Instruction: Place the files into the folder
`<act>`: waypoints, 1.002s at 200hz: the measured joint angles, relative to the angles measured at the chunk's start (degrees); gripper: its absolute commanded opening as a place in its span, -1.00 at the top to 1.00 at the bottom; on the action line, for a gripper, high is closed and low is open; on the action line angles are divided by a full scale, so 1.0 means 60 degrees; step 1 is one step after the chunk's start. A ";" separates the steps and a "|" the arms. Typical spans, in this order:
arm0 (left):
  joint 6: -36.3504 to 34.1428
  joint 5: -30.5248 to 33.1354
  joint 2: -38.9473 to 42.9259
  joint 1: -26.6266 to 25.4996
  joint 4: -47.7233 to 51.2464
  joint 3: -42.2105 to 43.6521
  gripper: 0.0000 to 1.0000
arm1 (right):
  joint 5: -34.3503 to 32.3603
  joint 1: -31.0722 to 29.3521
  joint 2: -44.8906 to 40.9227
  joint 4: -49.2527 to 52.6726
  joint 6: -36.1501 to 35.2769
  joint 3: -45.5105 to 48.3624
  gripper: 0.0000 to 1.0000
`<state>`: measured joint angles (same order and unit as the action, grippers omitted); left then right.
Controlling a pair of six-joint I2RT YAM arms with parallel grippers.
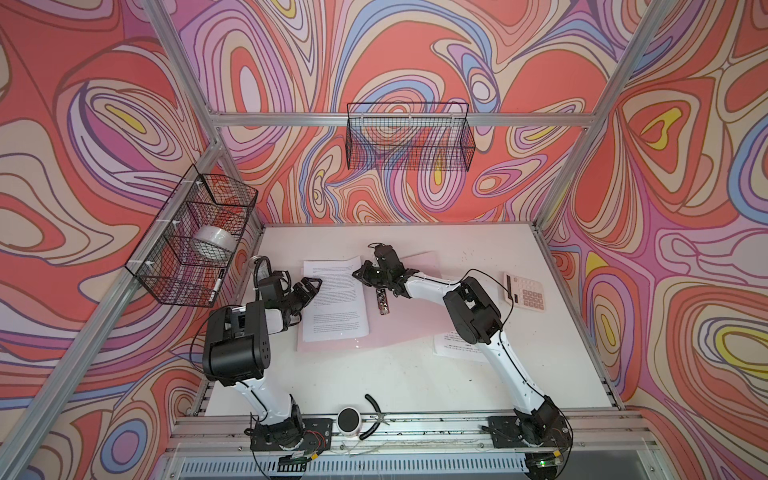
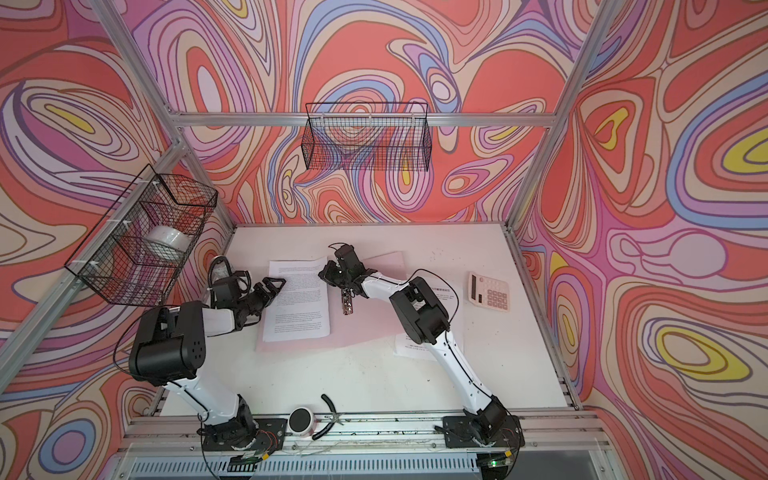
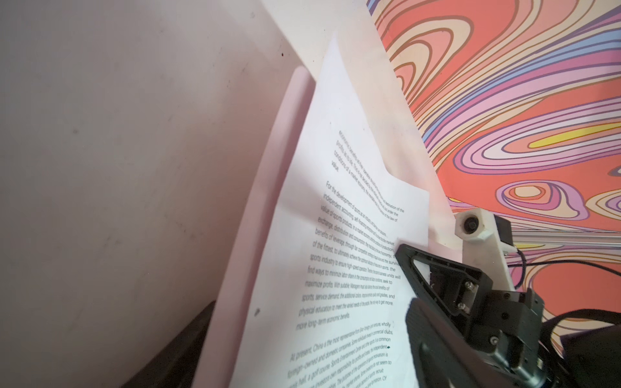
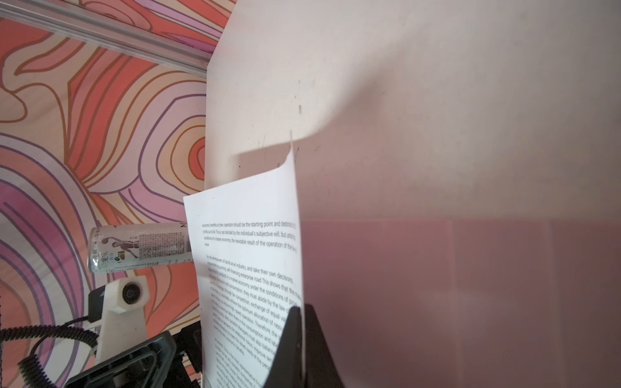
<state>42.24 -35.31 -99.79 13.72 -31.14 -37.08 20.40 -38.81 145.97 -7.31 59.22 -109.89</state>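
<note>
Right wrist view: the right gripper (image 4: 300, 322) pinches the sheet (image 4: 248, 255) by its lifted edge, over the open folder (image 4: 437, 285) beneath. At the opposite edge the left gripper (image 1: 313, 287) stands spread. A one-sided pull could crease the sheet or drag it off the folder.

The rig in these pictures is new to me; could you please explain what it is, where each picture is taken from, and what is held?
Two robot arms stand bolted at the near edge of a white table. Two pictures look down from overhead; two come from cameras on the arms' wrists. On the table lies a pink folder with a printed sheet on it, another sheet under the right arm, and a calculator. The right gripper is shut on the printed sheet's edge; the left gripper is open beside it.
</note>
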 measured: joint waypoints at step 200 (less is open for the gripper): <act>0.0000 0.0000 -0.0011 0.0000 0.0004 -0.0066 -0.70 | 0.1643 -0.0098 -0.0036 -0.0051 -0.1038 0.0331 1.00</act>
<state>42.24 -35.31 -99.85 13.72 -31.11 -37.47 30.26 -39.40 145.75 -7.62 52.99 -107.90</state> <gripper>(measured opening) 0.850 0.047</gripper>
